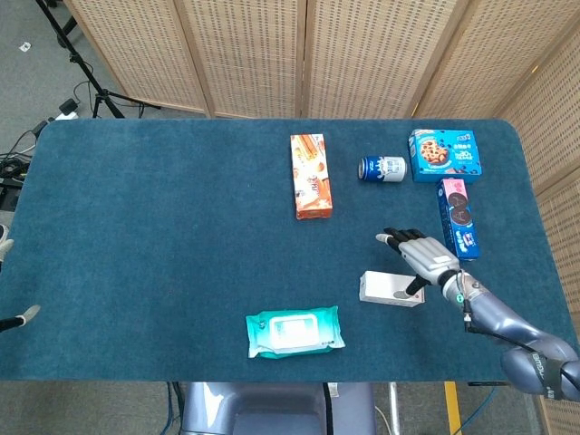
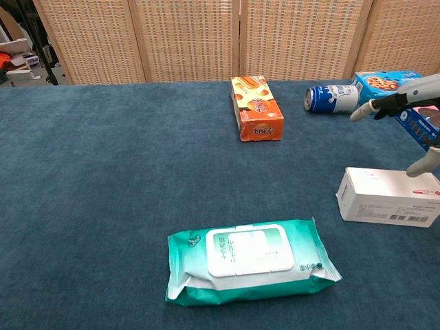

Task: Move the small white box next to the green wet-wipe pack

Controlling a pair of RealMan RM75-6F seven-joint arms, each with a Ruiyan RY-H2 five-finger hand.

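The small white box (image 1: 388, 288) (image 2: 387, 197) lies flat on the blue table, a short way right of the green wet-wipe pack (image 1: 294, 332) (image 2: 249, 260). My right hand (image 1: 421, 256) (image 2: 402, 102) hovers just above and right of the box with its fingers spread, holding nothing. One fingertip hangs close over the box's right end. My left hand is partly visible at the left edge of the head view.
An orange snack box (image 1: 310, 177) (image 2: 256, 108) lies mid-table. At the back right are a blue can on its side (image 1: 382, 169) (image 2: 332, 98), a blue cookie box (image 1: 444, 155) and a long cookie pack (image 1: 458, 218). The table's front edge (image 1: 272, 379) runs just below the wipes.
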